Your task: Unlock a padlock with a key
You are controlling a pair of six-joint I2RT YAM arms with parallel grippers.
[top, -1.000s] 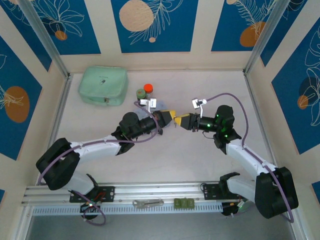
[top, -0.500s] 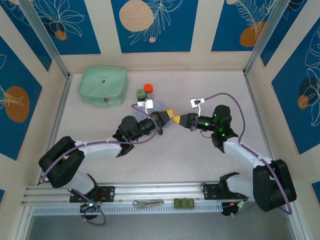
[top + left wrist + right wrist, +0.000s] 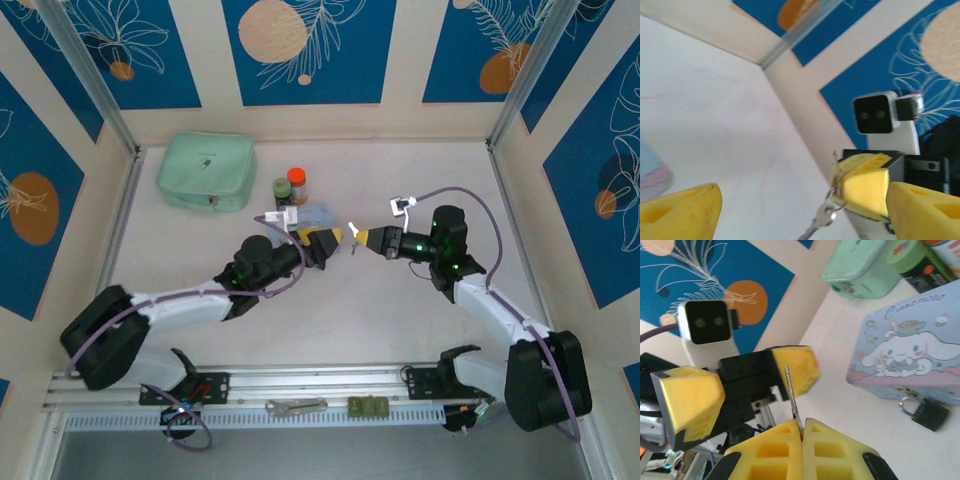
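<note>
Right gripper [image 3: 802,429] pinches the key [image 3: 791,395] — blade pointing straight out from it.

The right pincer [image 3: 802,427] has its two yellow fingers pressed together on the key [image 3: 791,400], whose thin silver blade stands up from between them. Opposite, the left pincer [image 3: 742,385] has its fingers spread apart. On the surface [image 3: 850,390], the padlock [image 3: 927,414] lies against the light-blue cartoon tin [image 3: 910,360].

Dark padlock [image 3: 927,414] just beside the tin [image 3: 910,355]; thin silver key [image 3: 792,395] pinched in right hand [image 3: 802,430].
</note>
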